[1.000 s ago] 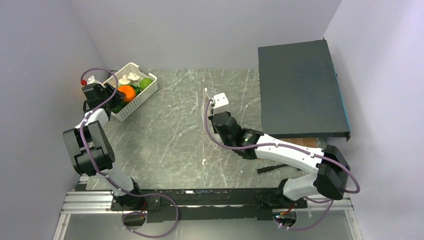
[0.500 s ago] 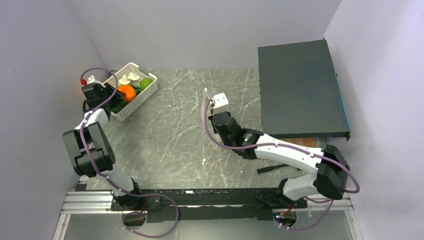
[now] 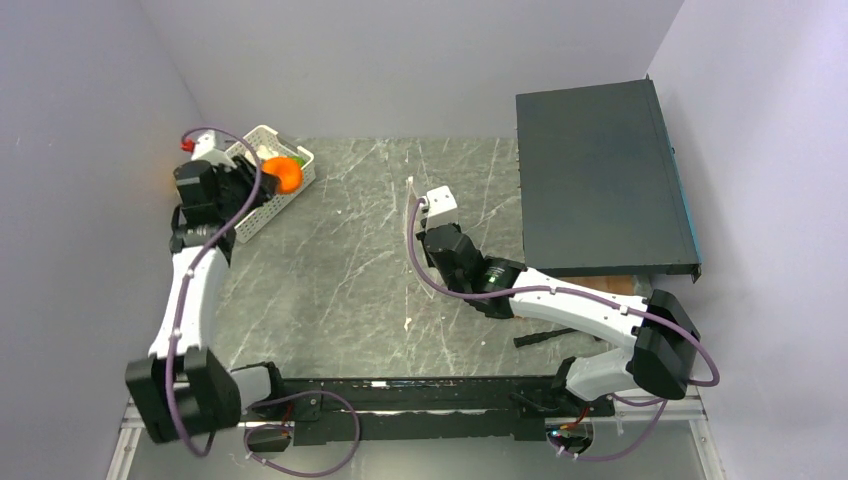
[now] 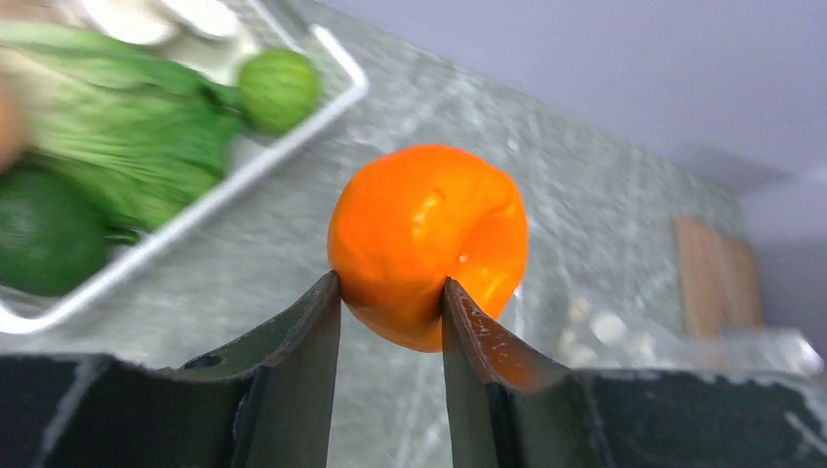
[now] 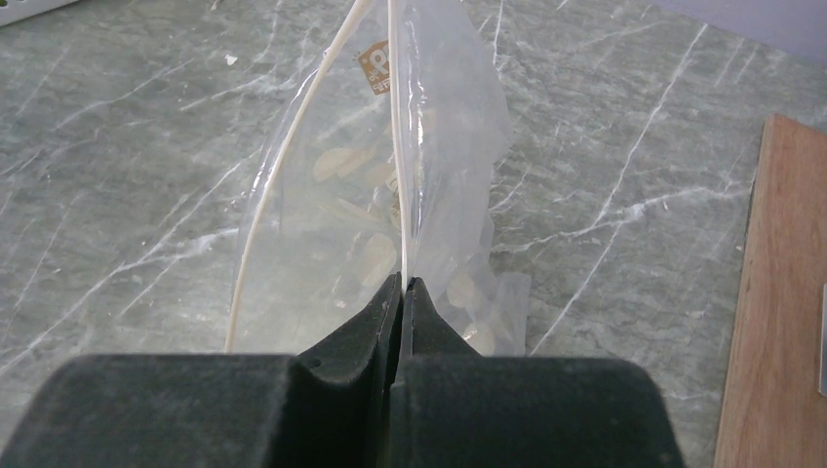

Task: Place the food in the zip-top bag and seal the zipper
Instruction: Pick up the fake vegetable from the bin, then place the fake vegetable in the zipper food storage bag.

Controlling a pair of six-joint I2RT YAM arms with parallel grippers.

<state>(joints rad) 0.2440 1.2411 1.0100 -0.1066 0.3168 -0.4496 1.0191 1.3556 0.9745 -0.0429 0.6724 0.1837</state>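
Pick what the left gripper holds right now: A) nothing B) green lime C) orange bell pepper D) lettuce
C: in the left wrist view the left gripper pinches the orange bell pepper between its fingers, while the lime and lettuce lie in the white basket.

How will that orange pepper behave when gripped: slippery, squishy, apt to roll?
The orange pepper looks glossy, so it may slip. It seems dented where the left end effector pinches it, so probably soft. Round, it would likely roll if released.
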